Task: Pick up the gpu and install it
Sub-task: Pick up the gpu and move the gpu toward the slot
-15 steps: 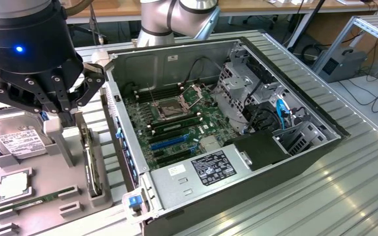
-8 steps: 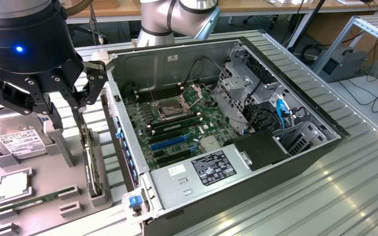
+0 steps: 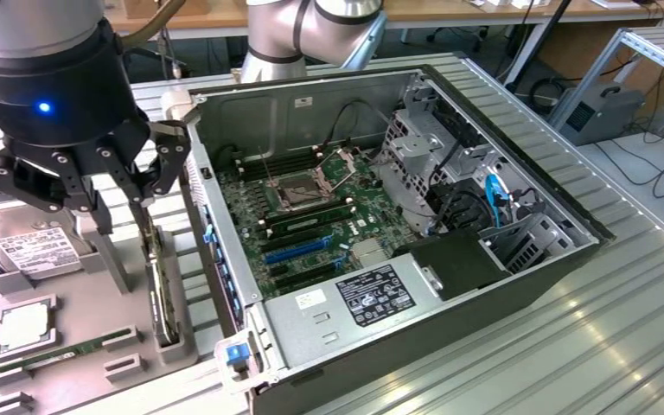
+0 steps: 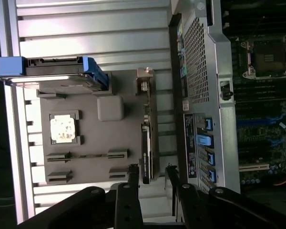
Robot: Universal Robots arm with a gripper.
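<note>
**Inspector:** Exterior view first. The gripper [image 3: 124,194] hangs with its jaws apart and holds nothing. The gpu [image 3: 162,294] stands on edge directly below it, in a slot of the grey holder [image 3: 90,380]. The open computer case [image 3: 448,216] lies just to one side.

**Assistant:** Hazards noted there?

**Inspector:** Two. The holder's upright post [image 3: 104,251] rises close beside the gpu, on the side away from the case. If the gripper came down slightly off line, a finger could land on that post or on the card's top edge. The case wall is also near the other finger and leaves little margin.

**Assistant:** And the wrist view?

**Inspector:** The fingers [image 4: 132,181] stand one on each side of the near end of the gpu [image 4: 147,143]. I see no contact with it. The metal bracket [image 4: 144,81] is at the end farthest from the gripper. In my judgement, a grip this near one end of a thin card invites tilting on the lift. A tilted card could bind in its slot or slip from the gripper.

**Assistant:** Neighbouring parts?

**Inspector:** The memory stick [image 4: 86,155] and processor [image 4: 63,130] lie beyond one finger, well apart from it. The case's rear panel [image 4: 200,95] lies beyond the other finger, much nearer.
</note>
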